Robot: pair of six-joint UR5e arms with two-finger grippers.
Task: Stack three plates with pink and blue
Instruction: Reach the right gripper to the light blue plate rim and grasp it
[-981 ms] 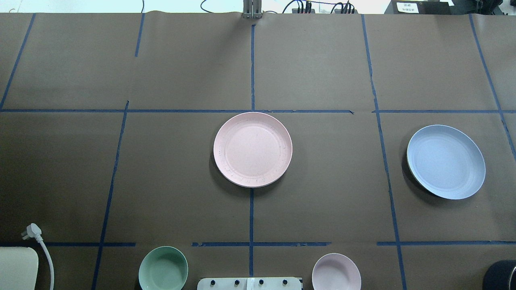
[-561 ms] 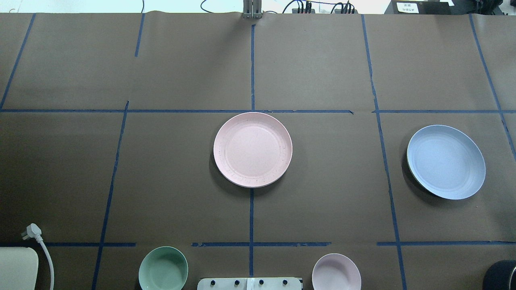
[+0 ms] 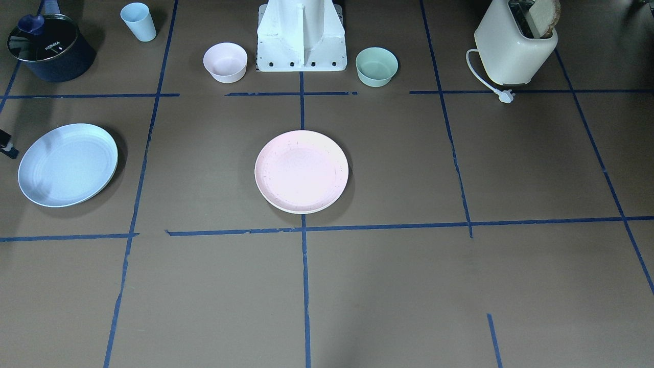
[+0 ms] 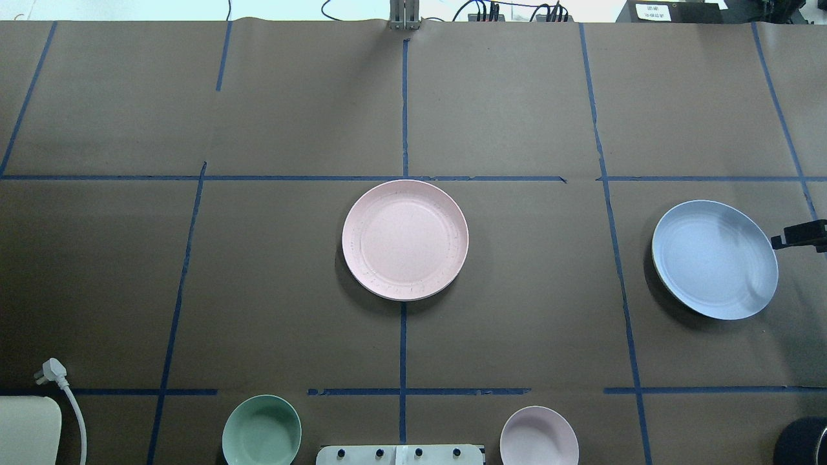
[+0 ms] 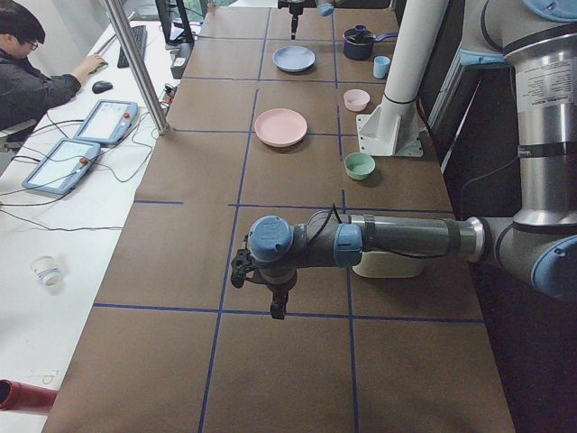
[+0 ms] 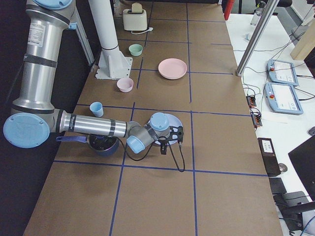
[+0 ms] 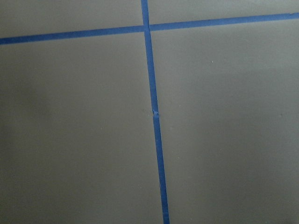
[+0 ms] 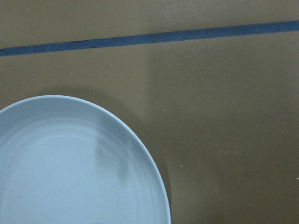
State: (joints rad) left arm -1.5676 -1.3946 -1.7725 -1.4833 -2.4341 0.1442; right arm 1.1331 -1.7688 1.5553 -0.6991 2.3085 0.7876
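The pale pink plate [image 4: 405, 239] lies at the table's middle, also in the front-facing view [image 3: 301, 171]. A cream rim [image 3: 299, 210] shows under its near edge. The light blue plate [image 4: 714, 259] lies at the right. It also shows in the right wrist view [image 8: 70, 168]. A black part of my right gripper [image 4: 798, 235] reaches in just beside the blue plate's right rim; I cannot tell if it is open or shut. My left gripper [image 5: 273, 302] hangs over bare table far from the plates; I cannot tell its state.
A mint bowl [image 4: 261, 431] and a small pink bowl [image 4: 539, 437] stand beside the robot base [image 3: 301, 36]. A toaster [image 3: 513, 43], a dark pot [image 3: 48, 48] and a blue cup [image 3: 139, 21] stand along the robot's side. An operator [image 5: 36, 77] sits beyond the table.
A black part of my right gripper has come into the overhead view at the right edge beside the blue plate, casting a shadow on it. The plates have not moved.
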